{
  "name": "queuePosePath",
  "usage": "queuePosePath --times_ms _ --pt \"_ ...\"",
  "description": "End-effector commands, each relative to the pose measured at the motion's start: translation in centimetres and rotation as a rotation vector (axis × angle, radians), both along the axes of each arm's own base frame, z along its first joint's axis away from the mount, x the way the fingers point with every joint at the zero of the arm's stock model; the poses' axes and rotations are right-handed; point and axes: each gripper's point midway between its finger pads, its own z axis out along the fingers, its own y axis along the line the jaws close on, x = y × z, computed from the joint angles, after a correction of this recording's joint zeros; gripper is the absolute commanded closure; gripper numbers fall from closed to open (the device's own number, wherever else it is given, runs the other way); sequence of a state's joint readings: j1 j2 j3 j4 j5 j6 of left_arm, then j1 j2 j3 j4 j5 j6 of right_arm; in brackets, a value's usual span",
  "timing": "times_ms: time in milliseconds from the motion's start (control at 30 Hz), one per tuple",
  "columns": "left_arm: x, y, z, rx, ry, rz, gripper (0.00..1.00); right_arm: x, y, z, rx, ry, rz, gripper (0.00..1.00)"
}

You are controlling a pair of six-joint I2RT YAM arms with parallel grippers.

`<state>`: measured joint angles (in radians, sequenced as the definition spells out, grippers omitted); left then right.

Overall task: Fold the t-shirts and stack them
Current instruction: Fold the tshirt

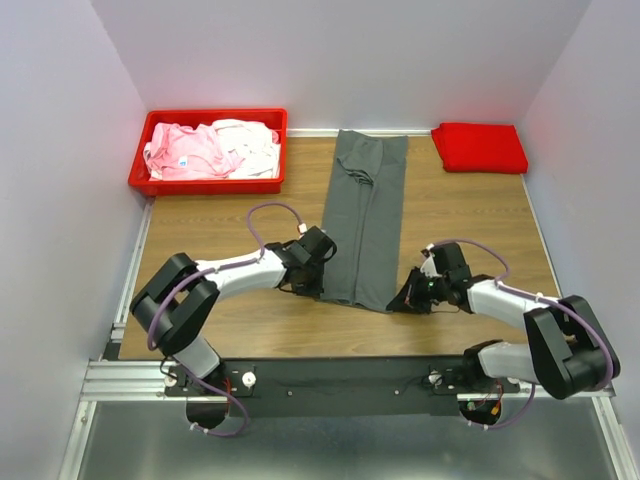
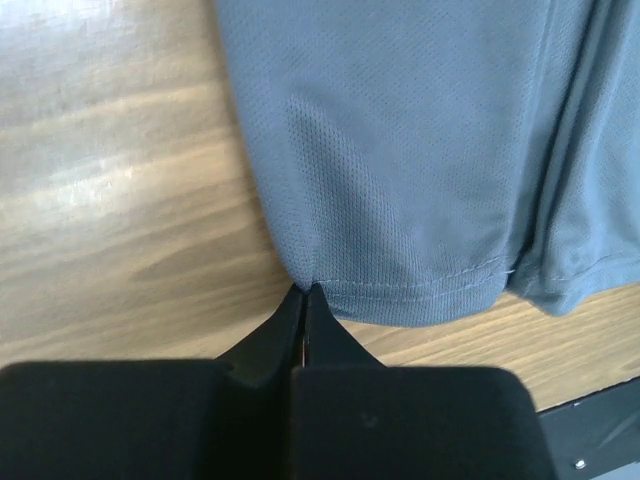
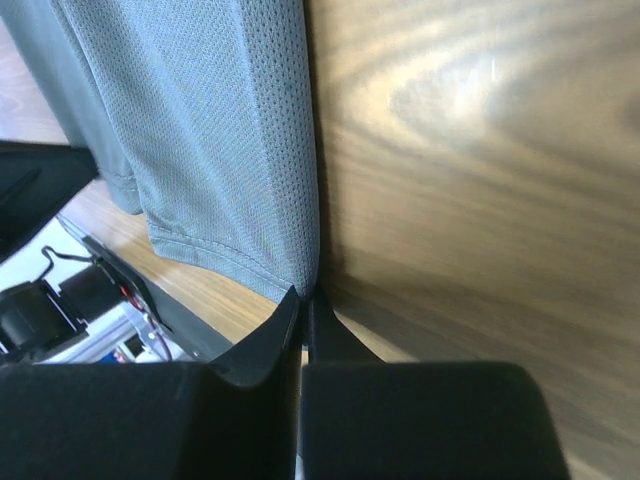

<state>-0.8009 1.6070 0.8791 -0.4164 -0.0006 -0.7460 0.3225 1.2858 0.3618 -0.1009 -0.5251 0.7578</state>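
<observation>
A dark grey t-shirt [image 1: 365, 220] lies folded into a long narrow strip down the middle of the wooden table [image 1: 470, 220], with its hem nearest the arms. My left gripper [image 1: 323, 292] is shut on the hem's near left corner. In the left wrist view the closed left gripper [image 2: 305, 290] pinches the grey mesh cloth [image 2: 400, 150] right at the stitched edge. My right gripper [image 1: 396, 303] is shut on the near right corner. In the right wrist view the right gripper [image 3: 305, 293] nips the grey cloth [image 3: 220, 130]. A bright red t-shirt [image 1: 480, 147] lies folded at the far right.
A red plastic bin [image 1: 208, 184] stands at the far left, holding a pale pink shirt [image 1: 185, 150] and a white one [image 1: 255, 140]. White walls close in three sides. The black mounting rail [image 1: 340, 380] runs along the near edge.
</observation>
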Motion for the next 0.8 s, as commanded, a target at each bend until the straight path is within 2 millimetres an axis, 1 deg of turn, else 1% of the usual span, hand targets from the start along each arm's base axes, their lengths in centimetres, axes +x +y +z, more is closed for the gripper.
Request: queuePosePath --times_ms 0,33,67,100,133,167,200,233,267,333,400,433,467,500,533,567,600,633,667,700,733,767 --pt "-5.1 4.0 -1.6 0.174 0.087 -0.014 1.00 -4.4 -1.2 -1.9 -0.072 0.115 0.041 0.93" --pt "-6.4 4.8 -1.7 0.200 0.114 -0.007 1.00 -5.7 -0.8 -1.4 -0.071 0.121 0.074 0.93" --pt "-7.9 4.3 -1.1 0.186 0.112 -0.037 1.00 -6.3 -0.9 -1.3 -0.084 0.137 0.071 0.94" --pt "-9.1 4.4 -1.0 0.188 0.130 -0.044 1.00 -7.1 -0.9 -1.1 -0.090 0.145 0.079 0.94" --pt "-10.7 4.5 -1.1 0.171 0.172 -0.021 1.00 -8.4 -0.9 -0.4 -0.089 0.150 0.101 0.93" --pt "-11.9 4.2 -0.8 0.150 0.186 -0.026 1.00 -8.9 -0.9 0.0 -0.085 0.149 0.102 0.93" --pt "-13.3 3.5 0.2 0.108 0.173 -0.057 1.00 -9.4 -0.8 0.6 -0.076 0.163 0.083 0.93" --pt "-15.3 3.3 0.3 0.074 0.224 -0.071 1.00 -10.2 -0.8 1.7 -0.056 0.143 0.086 0.93" --pt "-16.0 2.6 1.3 0.019 0.229 -0.052 1.00 -10.4 -0.8 2.2 -0.044 0.147 0.059 0.93" --pt "-16.9 2.0 2.1 -0.022 0.234 -0.072 1.00 -10.7 -0.9 3.4 -0.028 0.141 0.042 0.93" --pt "-15.7 1.5 3.2 -0.038 0.171 -0.071 1.00 -9.9 -0.9 4.1 -0.041 0.114 0.023 0.94" --pt "-13.9 0.7 4.5 -0.069 0.128 -0.048 1.00 -8.8 -0.6 5.4 -0.040 0.073 0.027 0.96" --pt "-12.7 0.3 5.2 -0.085 0.104 -0.050 1.00 -7.9 -0.4 6.0 -0.056 0.050 0.029 0.97" --pt "-11.4 -0.5 5.9 -0.116 0.071 -0.054 1.00 -6.9 -1.0 5.3 -0.137 0.047 0.026 0.99" --pt "-10.0 -1.4 7.3 -0.149 0.021 -0.083 1.00 -5.6 -1.0 5.9 -0.165 0.012 0.023 0.99" --pt "-7.6 -1.1 7.9 -0.169 -0.012 -0.037 1.00 -3.5 -0.5 7.6 -0.180 -0.045 0.017 0.99" --pt "-6.1 -1.4 8.6 -0.194 -0.047 -0.024 1.00 -1.8 -1.1 7.4 -0.259 -0.079 0.008 0.99" --pt "-3.4 -1.1 9.9 -0.206 -0.103 -0.005 1.00 0.3 -0.6 9.1 -0.271 -0.138 -0.002 0.99" --pt "-1.3 -1.3 11.0 -0.213 -0.163 0.017 1.00 2.3 -0.9 9.1 -0.327 -0.177 -0.014 0.99" --pt "-0.3 -0.5 10.6 -0.185 -0.174 0.036 1.00 3.5 -0.8 9.5 -0.345 -0.199 -0.020 0.99" --pt "1.2 -0.6 11.6 -0.194 -0.206 0.047 1.00 4.7 -0.7 10.0 -0.358 -0.223 -0.026 0.99" --pt "2.2 -0.5 11.3 -0.175 -0.217 0.029 1.00 7.0 -0.6 12.0 -0.356 -0.282 -0.044 0.99"
